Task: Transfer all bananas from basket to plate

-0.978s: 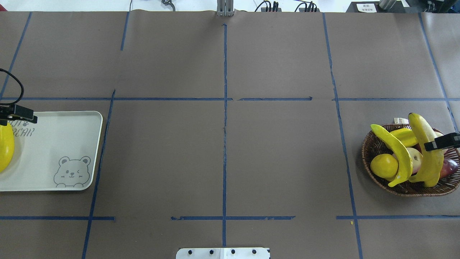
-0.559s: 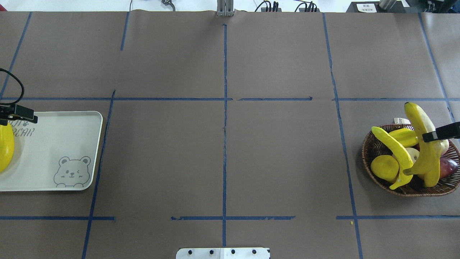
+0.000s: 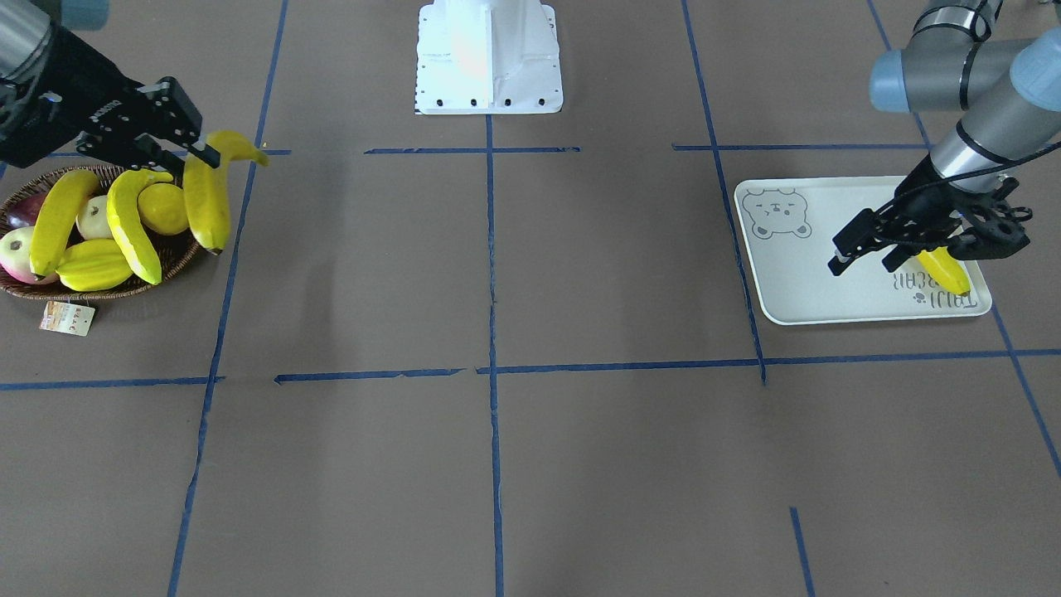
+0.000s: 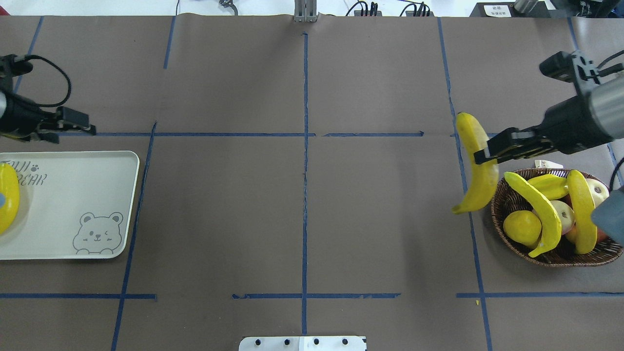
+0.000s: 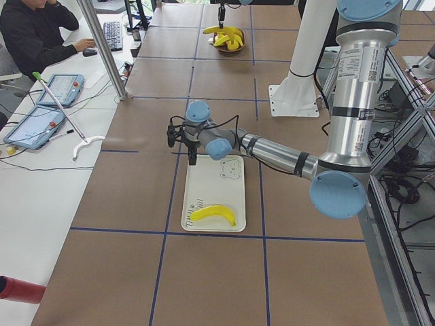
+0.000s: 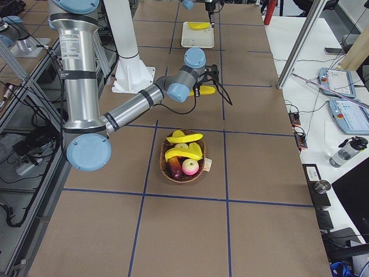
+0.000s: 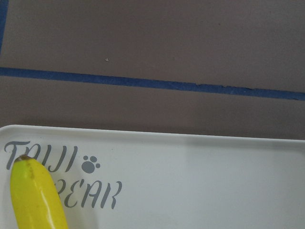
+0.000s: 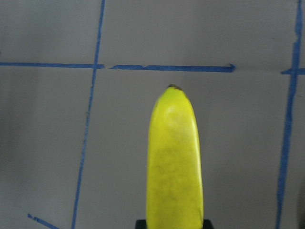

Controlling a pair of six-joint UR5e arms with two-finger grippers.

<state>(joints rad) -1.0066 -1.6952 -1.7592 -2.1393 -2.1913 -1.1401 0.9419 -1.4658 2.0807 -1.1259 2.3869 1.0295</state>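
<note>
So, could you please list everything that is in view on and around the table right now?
shallow oval woven wicker basket: one, dark brown, right arm's side
flat rectangular bear-print plate: one, off-white, left arm's side
long curved glossy bananas: four, yellow; two in basket, one on plate, one held in the air beside basket
round lemon: one, yellow, in basket
ridged starfruit: one, yellow, in basket
other rounded fruit: about three, pale, pinkish, dark red, in basket
paper tag: one, pale, on table beside basket
seated person: one, black top, side desk
right end effector: black, shut on the raised banana
left end effector: black, open, raised by plate
</note>
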